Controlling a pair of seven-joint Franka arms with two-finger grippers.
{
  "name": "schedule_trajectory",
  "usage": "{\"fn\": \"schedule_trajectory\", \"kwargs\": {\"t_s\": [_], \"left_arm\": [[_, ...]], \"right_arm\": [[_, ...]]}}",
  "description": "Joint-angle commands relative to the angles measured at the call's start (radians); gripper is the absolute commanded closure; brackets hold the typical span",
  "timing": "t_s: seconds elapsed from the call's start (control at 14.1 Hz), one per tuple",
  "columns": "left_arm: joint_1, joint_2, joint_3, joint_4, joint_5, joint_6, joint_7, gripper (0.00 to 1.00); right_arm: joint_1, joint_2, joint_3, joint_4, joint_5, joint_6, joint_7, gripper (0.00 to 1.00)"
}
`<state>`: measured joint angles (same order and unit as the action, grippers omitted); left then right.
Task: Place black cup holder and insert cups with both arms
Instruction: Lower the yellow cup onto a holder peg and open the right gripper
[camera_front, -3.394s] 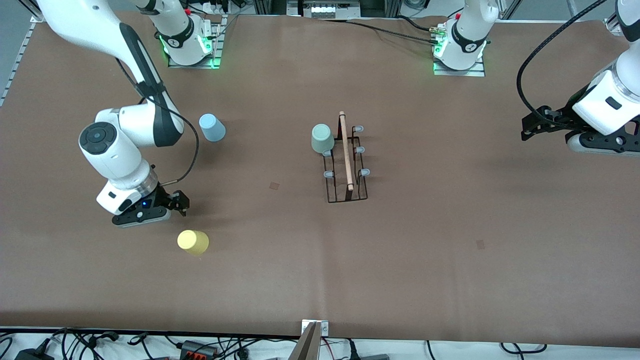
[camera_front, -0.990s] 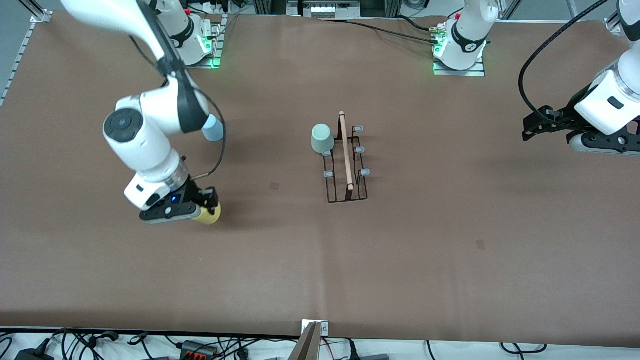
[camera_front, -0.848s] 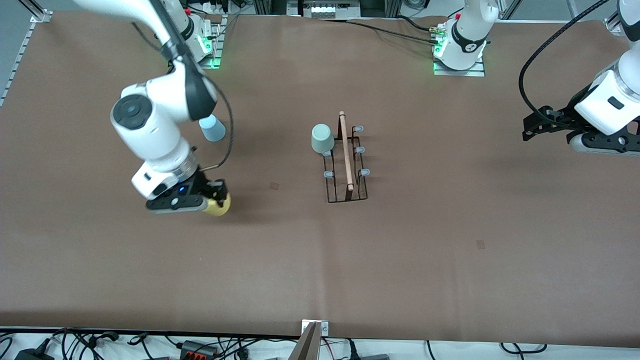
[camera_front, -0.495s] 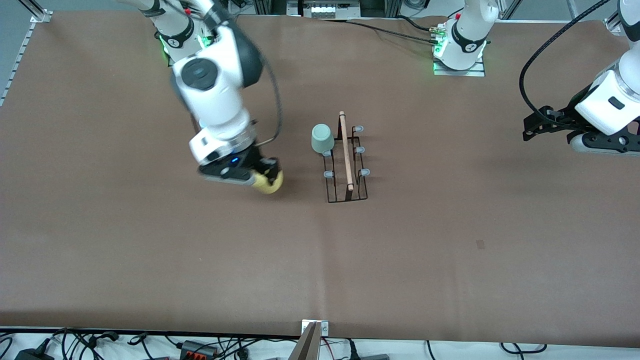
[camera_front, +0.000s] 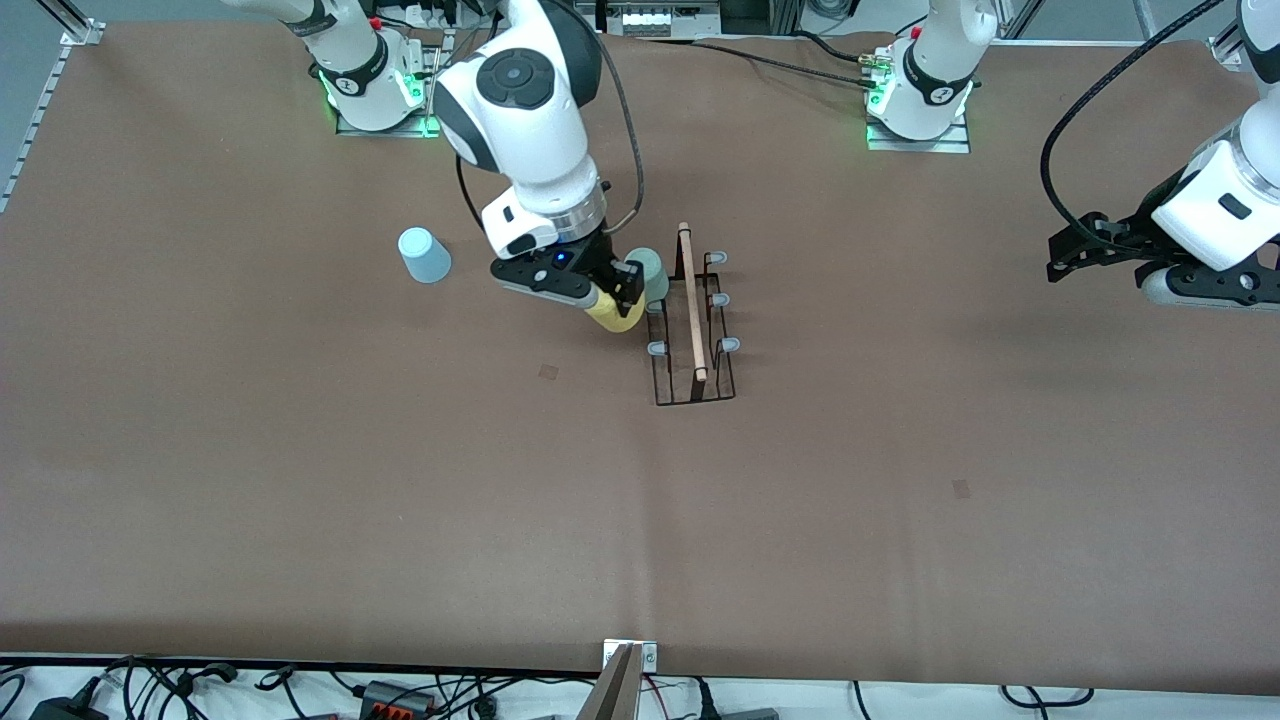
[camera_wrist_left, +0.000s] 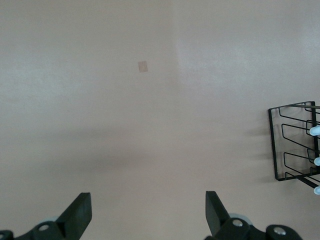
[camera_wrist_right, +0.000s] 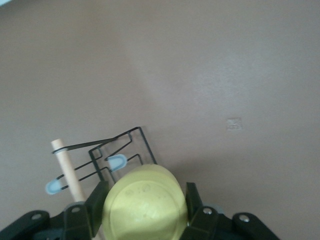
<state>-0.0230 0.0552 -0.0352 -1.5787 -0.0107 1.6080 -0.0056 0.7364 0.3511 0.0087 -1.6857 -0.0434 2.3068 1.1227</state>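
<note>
Fingers of the right gripper (camera_front: 618, 293) clamped the small yellow plastic cup (camera_front: 614, 312), carried since earlier from the right arm's end to over the thin black wire cup holder (camera_front: 692, 345), beside its pale mint green cup (camera_front: 654, 275). The light blue cup (camera_front: 424, 255) stood unmoved. The left gripper (camera_front: 1075, 250) waited open.

mint cup (camera_front: 655, 275): mostly hidden | black cup holder (camera_wrist_left: 295, 145): cut by edge

Brown-covered table (camera_front: 900, 520), black cup holder (camera_front: 693, 385) mid-table, light blue cup (camera_front: 424, 255) upside down toward the right arm's end
</note>
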Motion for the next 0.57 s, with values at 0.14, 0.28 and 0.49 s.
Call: {"fn": "schedule_trajectory", "kwargs": {"t_s": [0.14, 0.28, 0.49], "left_arm": [[0.006, -0.008, 0.004, 0.002, -0.012, -0.007, 0.019, 0.00], [0.006, -0.008, 0.004, 0.002, -0.012, -0.007, 0.021, 0.00], [0.006, -0.008, 0.004, 0.000, -0.012, -0.007, 0.021, 0.00]], "right_arm": [[0.006, 0.173, -0.015, 0.262, -0.050, -0.021, 0.017, 0.90], [0.008, 0.210, -0.015, 0.273, -0.065, -0.014, 0.020, 0.90], [0.020, 0.241, -0.015, 0.273, -0.076, -0.014, 0.019, 0.90]]}}
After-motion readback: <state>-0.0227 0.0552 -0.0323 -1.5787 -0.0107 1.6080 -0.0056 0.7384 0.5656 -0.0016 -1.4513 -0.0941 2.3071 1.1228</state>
